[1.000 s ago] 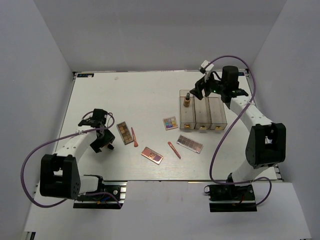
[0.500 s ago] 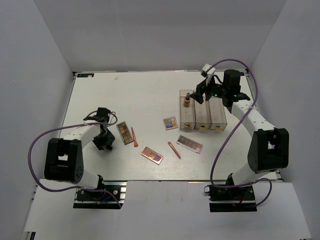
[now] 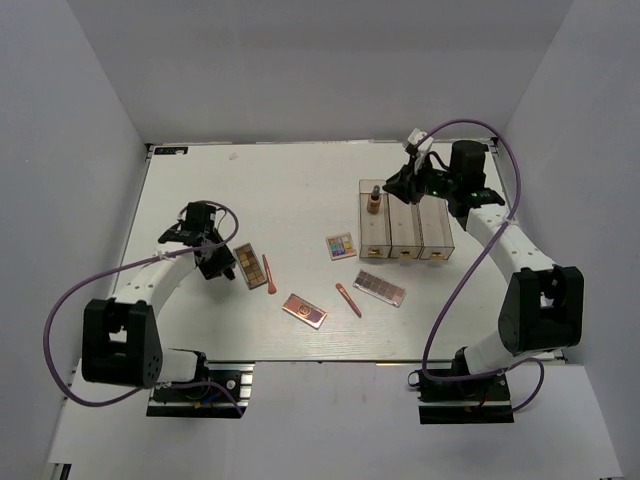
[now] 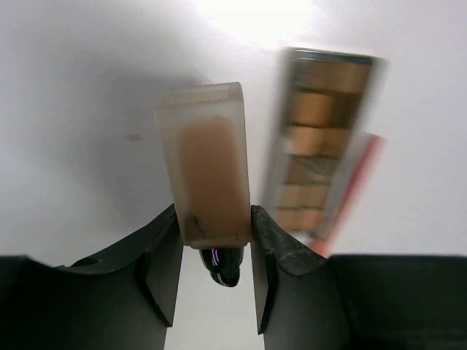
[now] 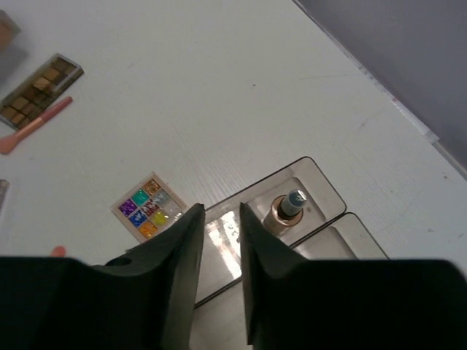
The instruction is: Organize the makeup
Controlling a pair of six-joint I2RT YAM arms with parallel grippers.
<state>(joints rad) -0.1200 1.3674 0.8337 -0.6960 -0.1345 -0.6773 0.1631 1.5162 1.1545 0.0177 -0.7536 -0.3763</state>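
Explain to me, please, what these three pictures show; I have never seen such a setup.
These are two robot arms bolted to a table, each ending in a two-finger gripper. One picture looks down from above; the other two come from cameras on the wrists, so each sees its own gripper. On the table lie a brown palette, a multicoloured palette, a rose-gold palette, a pink-brown palette and two pink sticks. A clear box holds a bottle in its leftmost compartment, seen from above. The left gripper is clamped on a tube. The right gripper hovers over the box, jaws slightly apart, empty.
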